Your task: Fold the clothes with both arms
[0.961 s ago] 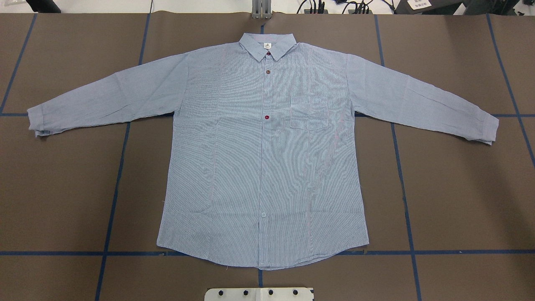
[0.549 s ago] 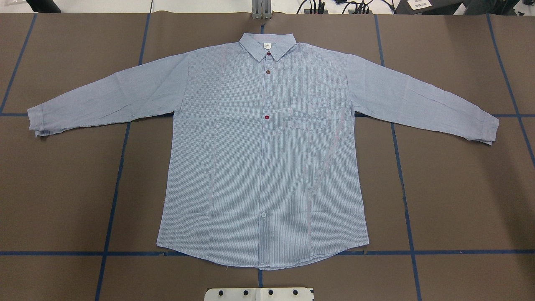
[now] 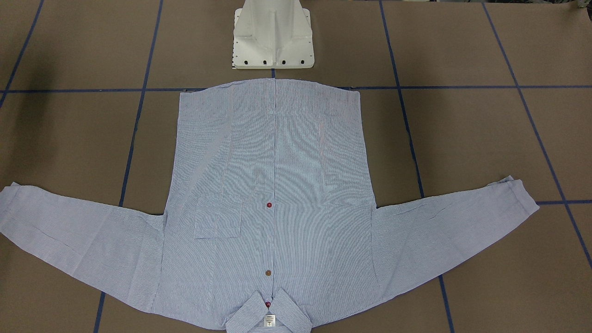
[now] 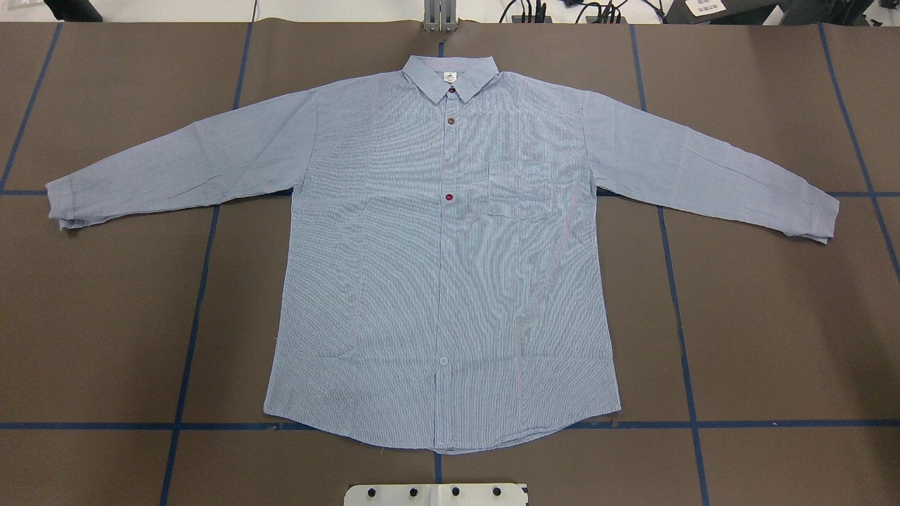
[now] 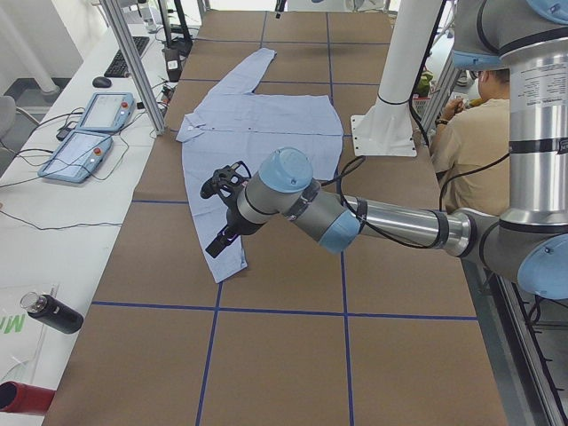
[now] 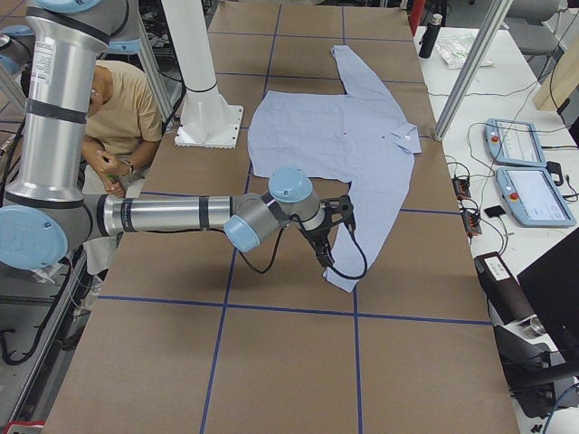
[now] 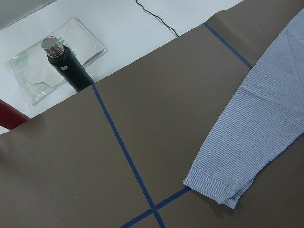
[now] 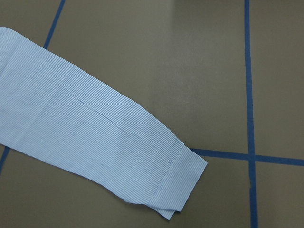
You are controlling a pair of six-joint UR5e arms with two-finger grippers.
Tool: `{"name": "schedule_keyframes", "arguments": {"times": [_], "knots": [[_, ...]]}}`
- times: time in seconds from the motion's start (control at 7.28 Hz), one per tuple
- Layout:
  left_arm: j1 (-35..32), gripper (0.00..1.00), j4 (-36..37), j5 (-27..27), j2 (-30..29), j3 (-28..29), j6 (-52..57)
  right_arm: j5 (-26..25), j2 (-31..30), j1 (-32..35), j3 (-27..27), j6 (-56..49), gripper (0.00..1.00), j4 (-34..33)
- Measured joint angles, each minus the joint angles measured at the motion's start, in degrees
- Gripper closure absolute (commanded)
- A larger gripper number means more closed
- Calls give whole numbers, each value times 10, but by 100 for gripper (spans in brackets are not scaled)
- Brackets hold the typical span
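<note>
We cannot tell how our fingers stand: the left gripper [image 5: 218,247] and the right gripper [image 6: 325,256] show only from the table's ends. Each points down close to a cuff, the left cuff [image 7: 216,186] near the table's left end and the right cuff [image 8: 183,183] near its right end. The shirt [image 4: 443,281] lies flat and face up in the middle of the table [image 4: 105,330], collar [image 4: 450,74] toward the far edge, hem [image 4: 443,443] toward our base [image 4: 436,494], sleeves spread outward. Each sleeve's long axis runs from its cuff inward and toward the far edge, so we judge that each arm suits its own nearer sleeve.
</note>
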Motion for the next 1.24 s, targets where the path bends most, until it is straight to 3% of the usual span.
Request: {"name": "schedule_keyframes", "arguments": {"times": [0.14,0.55,1.24], "knots": [[0,0,0,0,0,0,0,-25,16,-24,-51,33,10,64],[0,0,-1,0,2,-1,1,-58,83,-47,-190,60,30,165],[0,0,-15,0,5,0,0,-64,147,-61,-299,55,34,211]]}}
